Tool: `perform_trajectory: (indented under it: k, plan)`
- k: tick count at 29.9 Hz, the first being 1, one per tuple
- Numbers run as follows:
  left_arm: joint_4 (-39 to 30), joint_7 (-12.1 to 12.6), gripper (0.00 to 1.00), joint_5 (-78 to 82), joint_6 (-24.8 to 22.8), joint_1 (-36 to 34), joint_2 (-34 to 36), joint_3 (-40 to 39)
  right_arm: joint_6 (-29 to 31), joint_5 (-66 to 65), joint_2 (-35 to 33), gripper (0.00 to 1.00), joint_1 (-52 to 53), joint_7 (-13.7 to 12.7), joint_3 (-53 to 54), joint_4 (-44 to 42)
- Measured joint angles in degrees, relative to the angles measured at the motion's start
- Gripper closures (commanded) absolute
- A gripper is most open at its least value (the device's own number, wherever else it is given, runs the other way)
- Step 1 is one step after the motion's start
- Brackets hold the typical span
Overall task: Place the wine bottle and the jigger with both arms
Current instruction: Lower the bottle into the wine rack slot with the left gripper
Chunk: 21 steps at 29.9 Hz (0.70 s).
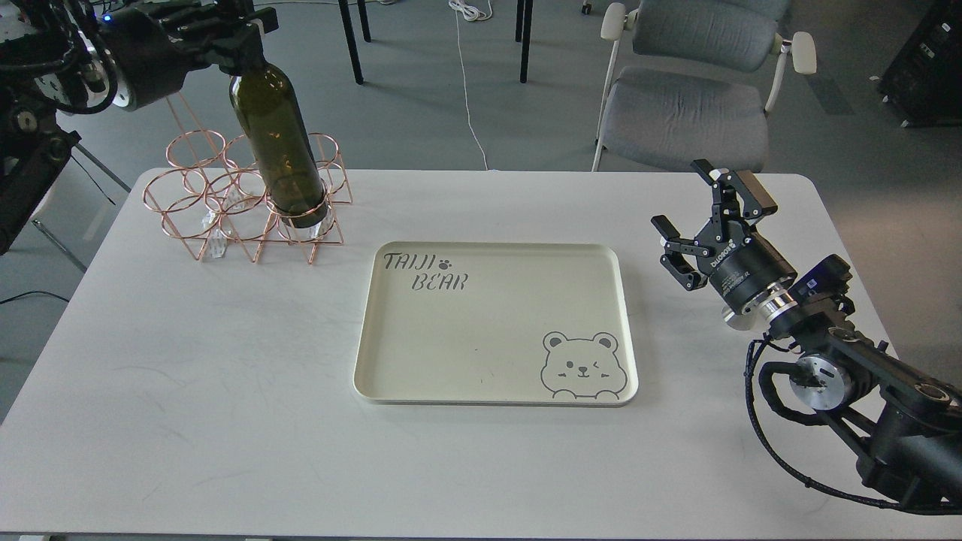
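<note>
The dark olive-green wine bottle (pixel 276 143) is tilted, its base inside the front right ring of a copper wire rack (pixel 240 207) at the table's back left. My left gripper (pixel 244 41) is shut on the bottle's neck at the top left of the view. My right gripper (pixel 703 214) is open and empty, held above the table's right side, to the right of the cream tray (pixel 496 379). The jigger is not in view.
The cream tray with "TAIJI BEAR" print and a bear drawing lies at the table's centre. A grey chair (pixel 688 98) stands behind the table's far right edge. Table legs and a white cable are on the floor beyond.
</note>
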Motion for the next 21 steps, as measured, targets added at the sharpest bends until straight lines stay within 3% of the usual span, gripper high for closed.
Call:
perform_trajectory:
  k: [21]
  plan:
    - [2.77, 0.00, 0.88, 0.08, 1.28, 2.09, -2.97, -0.03, -0.19, 0.00, 0.00, 0.01, -0.65, 0.00, 0.00, 0.00]
